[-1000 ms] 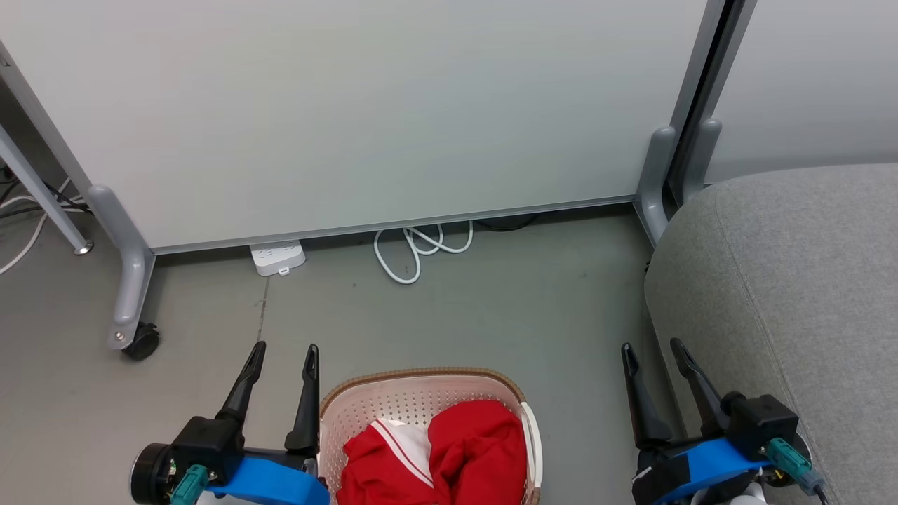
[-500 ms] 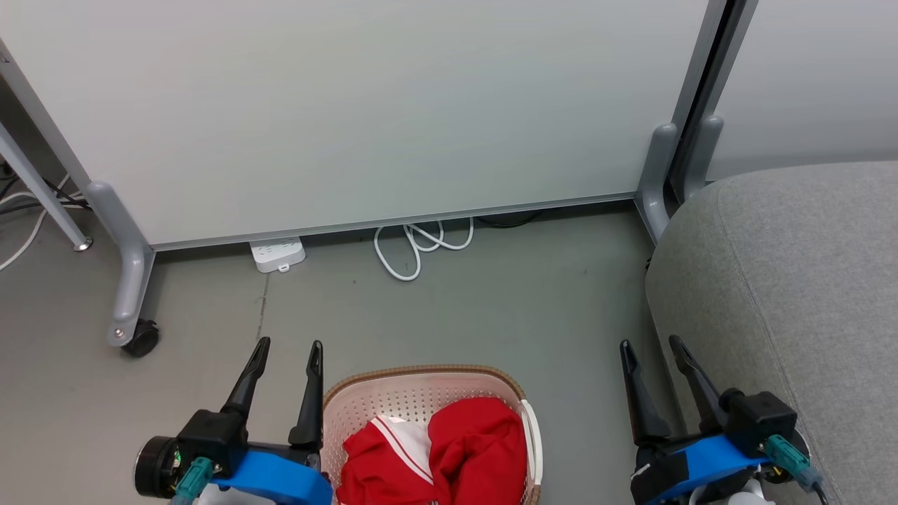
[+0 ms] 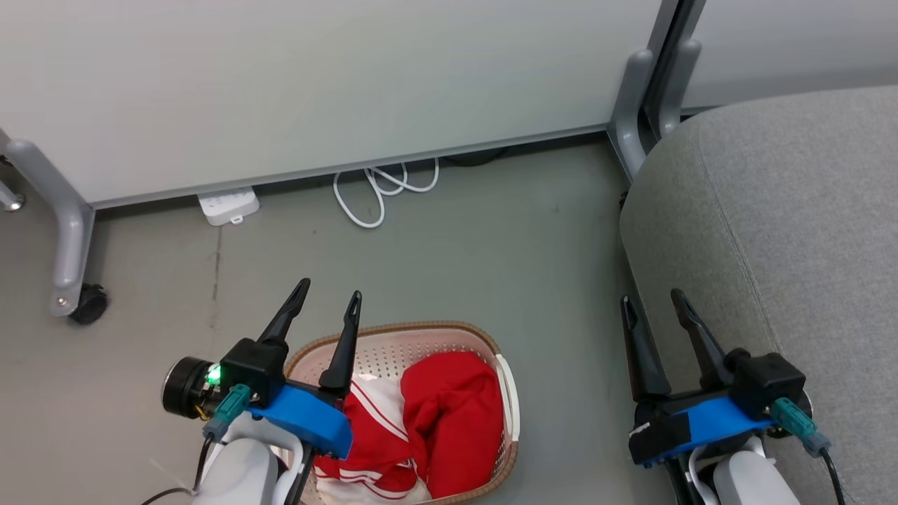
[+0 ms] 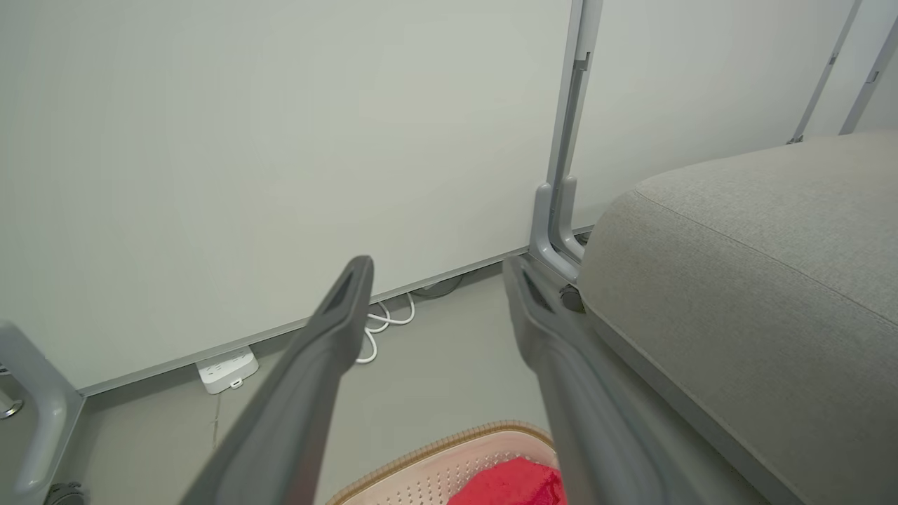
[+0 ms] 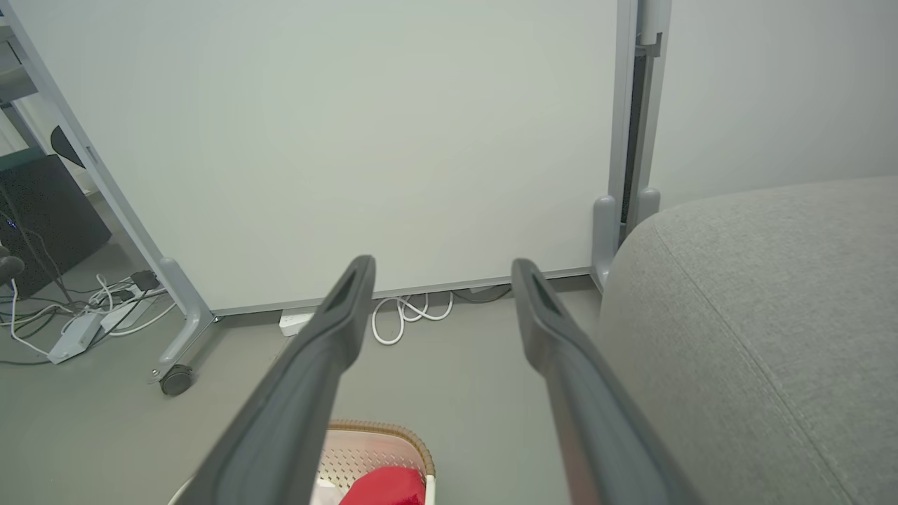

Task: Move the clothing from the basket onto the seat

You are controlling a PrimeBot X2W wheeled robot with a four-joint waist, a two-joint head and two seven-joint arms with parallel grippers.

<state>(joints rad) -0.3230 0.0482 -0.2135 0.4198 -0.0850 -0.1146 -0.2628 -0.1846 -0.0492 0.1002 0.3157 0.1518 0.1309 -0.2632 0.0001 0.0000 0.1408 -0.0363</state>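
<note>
2 garments (image 3: pixel 436 419), basket (image 3: pixel 410 349) partly hidden — apparently cropped

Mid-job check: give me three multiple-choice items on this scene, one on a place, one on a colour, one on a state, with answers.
1. Where is the basket relative to the seat?
A. On top of it
B. On the floor to its left
C. Tucked under it

2. What colour is the clothing in the basket?
A. Blue
B. Black and yellow
C. Red with some white

3. What state are the left tool and right tool in?
A. Both open, holding nothing
B. Both shut on clothing
C. Left shut on the basket rim

Answers:
1 B, the head view shows it on the floor beside the seat.
2 C, red fabric with white panels lies in it.
3 A, each tool's fingers stand apart with nothing between.
</note>
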